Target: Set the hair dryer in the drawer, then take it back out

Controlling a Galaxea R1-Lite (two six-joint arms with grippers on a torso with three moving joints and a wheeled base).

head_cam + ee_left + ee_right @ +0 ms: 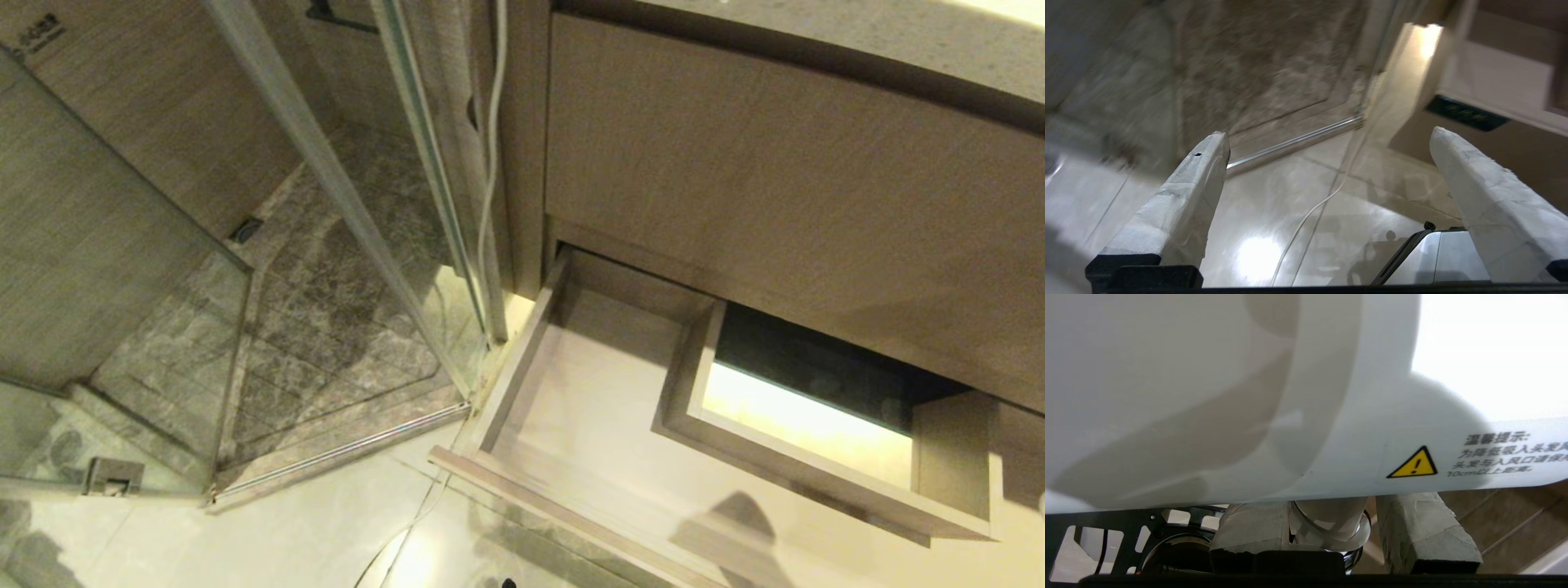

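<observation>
The white hair dryer [1290, 396] fills the right wrist view, with a yellow warning triangle on its round barrel. My right gripper [1331, 500] is shut on its handle, one taped finger [1249, 526] on each side. Neither the dryer nor the right arm shows in the head view. The drawer [518, 367] stands pulled out below the cabinet, its pale floor bare around a boxed rectangular cut-out [808, 416]. My left gripper [1329, 134] hangs open over the glossy floor with nothing between its fingers, to the left of the drawer's front [1494, 134].
A tall wood-grain panel [775, 163] rises above the drawer under a countertop [898, 49]. A glass shower enclosure [326, 204] stands to the left. A white cable [490, 163] hangs beside the cabinet and trails over the tiled floor [310, 539].
</observation>
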